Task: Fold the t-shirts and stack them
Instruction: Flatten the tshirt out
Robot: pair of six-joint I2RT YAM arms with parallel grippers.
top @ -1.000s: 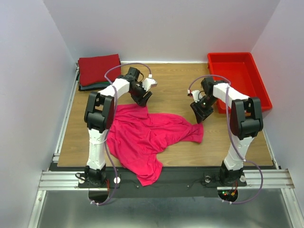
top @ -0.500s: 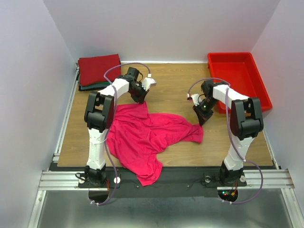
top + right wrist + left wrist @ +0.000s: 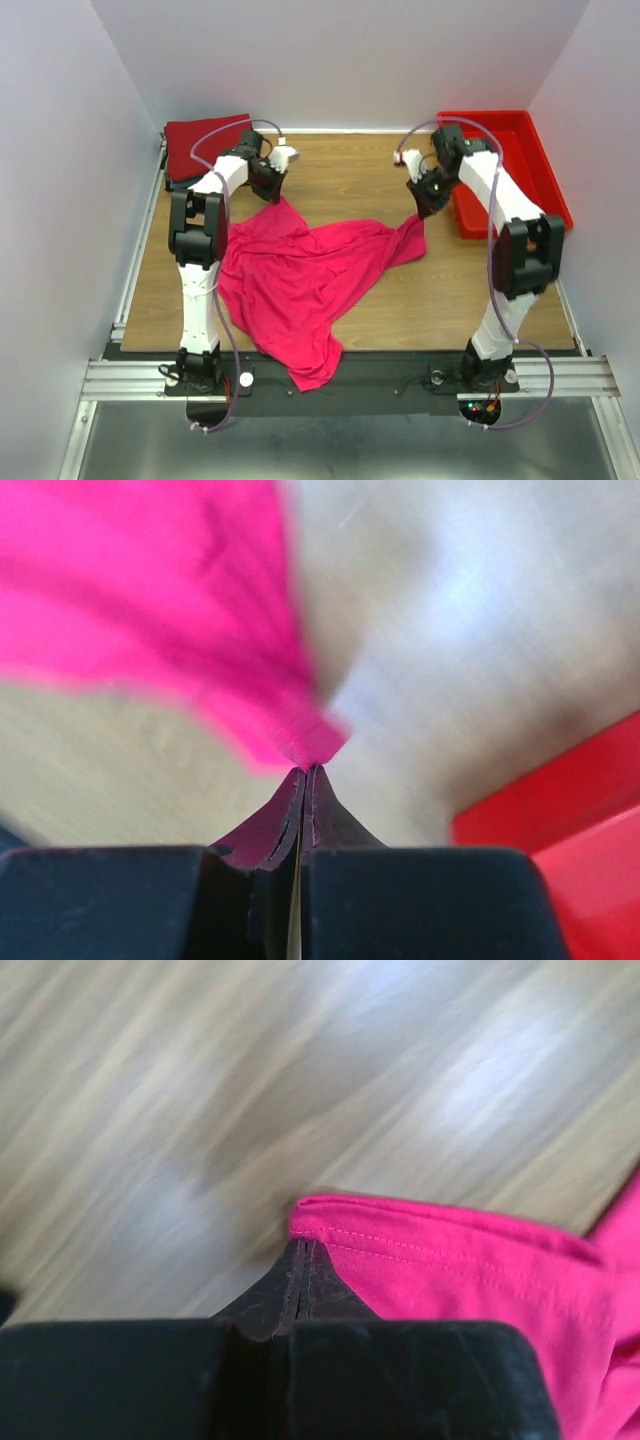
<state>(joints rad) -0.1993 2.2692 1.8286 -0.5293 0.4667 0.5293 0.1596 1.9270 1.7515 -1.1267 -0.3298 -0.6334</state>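
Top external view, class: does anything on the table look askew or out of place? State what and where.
The pink t-shirt lies crumpled and skewed, one end spilling over the near edge of the table, while the left gripper and right gripper pinch its far ends. The folded dark red t-shirt sits neatly at far left.

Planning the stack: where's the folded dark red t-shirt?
Top view: the folded dark red t-shirt lies in the table's far left corner, just beyond the left gripper.

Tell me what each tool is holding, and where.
Both hold the pink t-shirt: left tool pinches a hemmed edge, right tool a bunched tip.
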